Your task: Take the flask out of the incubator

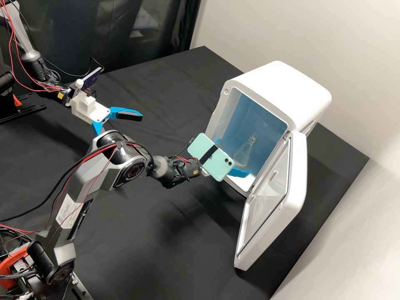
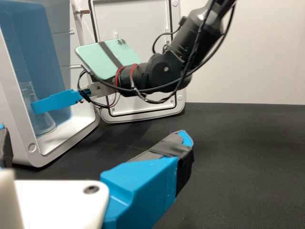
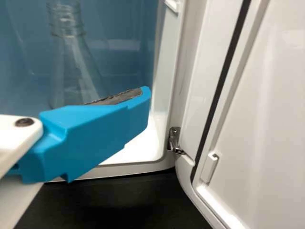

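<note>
Your right gripper (image 1: 233, 155), 2 fingers spread, sits in the incubator (image 1: 275, 89) mouth, ready to straddle the flask (image 1: 246, 149). The left gripper (image 1: 119, 124), also spread, hangs well clear of the incubator.

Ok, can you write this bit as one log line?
door open | flask upright inside incubator | right gripper open at mouth | left gripper open, well clear

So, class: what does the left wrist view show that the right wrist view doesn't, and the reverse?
Left wrist view, not the right: the right arm carrying a mint phone, and a stretch of black bench. Right wrist view, not the left: the lower hinge, seen close up. Both: the flask standing inside the blue-lined incubator, its door open.
</note>
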{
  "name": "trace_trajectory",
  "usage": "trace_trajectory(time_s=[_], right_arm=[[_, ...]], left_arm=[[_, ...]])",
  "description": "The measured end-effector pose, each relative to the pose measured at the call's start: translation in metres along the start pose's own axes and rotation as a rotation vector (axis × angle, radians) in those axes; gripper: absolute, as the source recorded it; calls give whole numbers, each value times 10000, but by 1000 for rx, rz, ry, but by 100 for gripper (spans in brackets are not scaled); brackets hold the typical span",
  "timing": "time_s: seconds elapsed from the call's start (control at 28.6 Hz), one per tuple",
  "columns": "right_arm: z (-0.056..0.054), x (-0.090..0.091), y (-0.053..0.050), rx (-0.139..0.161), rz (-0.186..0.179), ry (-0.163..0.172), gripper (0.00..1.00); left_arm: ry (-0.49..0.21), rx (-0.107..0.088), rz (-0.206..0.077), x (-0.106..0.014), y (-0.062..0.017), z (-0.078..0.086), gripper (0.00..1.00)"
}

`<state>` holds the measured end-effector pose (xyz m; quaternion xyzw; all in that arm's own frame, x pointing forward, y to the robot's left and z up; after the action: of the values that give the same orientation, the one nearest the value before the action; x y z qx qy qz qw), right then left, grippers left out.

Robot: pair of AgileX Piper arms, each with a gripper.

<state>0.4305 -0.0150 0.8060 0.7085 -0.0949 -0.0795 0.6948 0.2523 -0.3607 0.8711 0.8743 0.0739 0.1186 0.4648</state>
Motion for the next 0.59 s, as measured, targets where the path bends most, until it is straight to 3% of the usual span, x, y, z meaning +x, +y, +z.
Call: trace_trajectory(time_s=[0.17,0.31,0.45,0.59], right_arm=[[-16,173,-48,-10,2,-29,100],[-15,279,-141,-55,-32,-37,100],[11,350,-178,-63,-48,-55,100],[-13,423,-177,-56,-42,-49,100]], left_arm=[[0,0,0,0,0,0,100],[0,0,0,0,0,0,100],[0,0,2,-2,6,1,100],[-3,2,15,-10,35,8,100]])
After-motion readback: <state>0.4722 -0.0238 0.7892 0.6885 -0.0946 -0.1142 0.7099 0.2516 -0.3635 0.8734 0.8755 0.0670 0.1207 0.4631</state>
